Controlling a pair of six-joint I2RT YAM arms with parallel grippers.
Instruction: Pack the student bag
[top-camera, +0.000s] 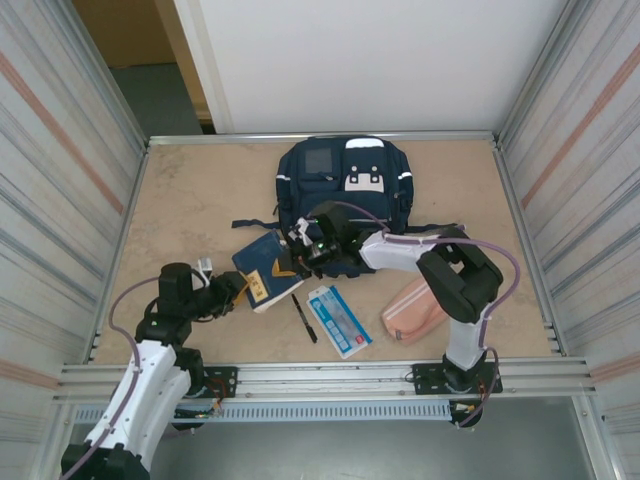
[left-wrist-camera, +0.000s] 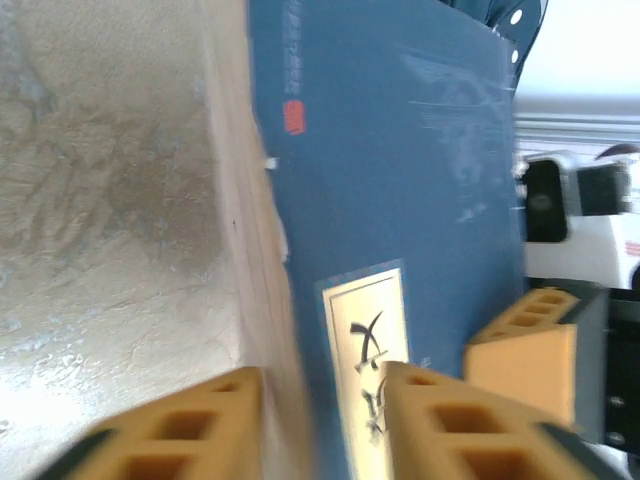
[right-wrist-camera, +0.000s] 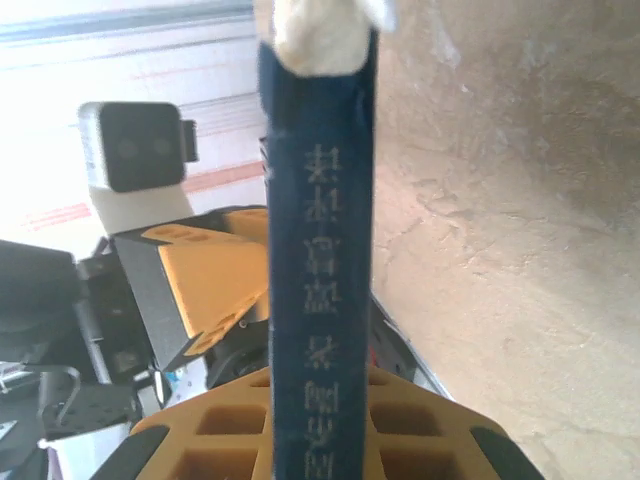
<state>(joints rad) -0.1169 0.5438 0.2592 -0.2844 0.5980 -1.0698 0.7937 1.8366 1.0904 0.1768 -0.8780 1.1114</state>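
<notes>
The jaws of the right gripper (right-wrist-camera: 318, 392) are clamped on the spine of a thin dark blue hardcover book (right-wrist-camera: 318, 220), which stands on edge between them. The jaws of the left gripper (left-wrist-camera: 325, 405) stand apart on the 2 sides of the same book's other end, and they seem loose, not pressing.

In the top view the book is between the 2 arms, left of the frame's centre. It is just below the large navy blue fabric backpack with white patches (top-camera: 345, 185). The backpack lies flat at the upper centre of the beige stone-patterned table (top-camera: 190, 200). I cannot tell if its zipper is open.

I judge the backpack soft and floppy: its mouth will probably sag shut when only 1 side is lifted. A good hold is likely the fabric rim beside the zipper, or the top handle, while the other gripper slides the stiff book in. The cloth may slip between the pads, so a deep pinch seems safer.
</notes>
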